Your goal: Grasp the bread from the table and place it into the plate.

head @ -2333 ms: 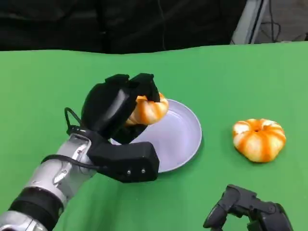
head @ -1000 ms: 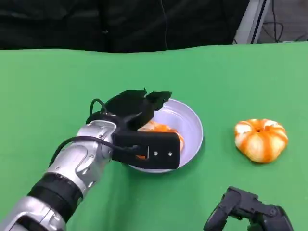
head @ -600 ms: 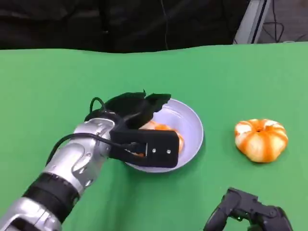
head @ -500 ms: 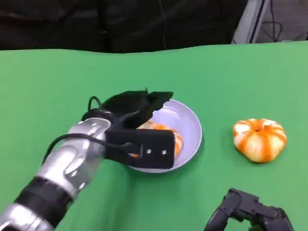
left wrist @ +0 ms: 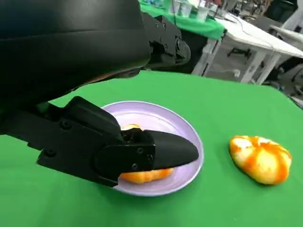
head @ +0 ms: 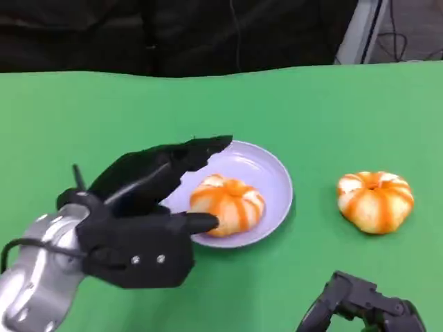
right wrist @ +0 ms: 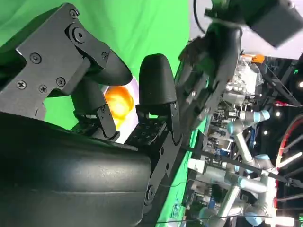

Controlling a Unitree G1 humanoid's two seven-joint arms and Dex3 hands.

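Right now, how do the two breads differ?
The left bread lies in the purple plate, beside the left hand; the right bread sits on the bare green table, with nothing near it. Both are round with orange and white stripes.

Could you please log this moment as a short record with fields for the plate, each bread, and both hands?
plate: lilac plate on the green table
bread in plate: orange-striped bread lies inside the plate
second bread: second bread on the table, apart from the plate, on the robot's right
left hand: left hand open beside the plate, fingers spread, holding nothing
right hand: right hand near the table's front edge, state unclear
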